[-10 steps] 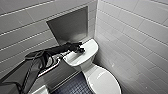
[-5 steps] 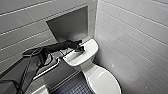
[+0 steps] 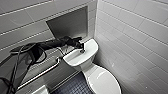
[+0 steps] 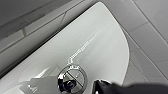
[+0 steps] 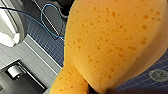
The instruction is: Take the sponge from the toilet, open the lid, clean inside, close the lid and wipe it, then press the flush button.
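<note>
Left gripper (image 3: 81, 49) sits directly over the flush button (image 4: 72, 80) at the centre of the toilet (image 3: 100, 77) tank top, button straight below it, contact unclear; its opening I cannot tell. Right gripper (image 5: 99, 90) clasps the orange sponge (image 5: 107, 45), away over the blue floor (image 5: 50, 47)

Toilet (image 3: 102, 81): white, lid down, lower right of centre, tank at frame centre. Left gripper (image 3: 82, 50): dark, tip at middle of tank top. Grab bar (image 3: 42, 73): lower left. Wall niche (image 3: 70, 23): upper centre.
</note>
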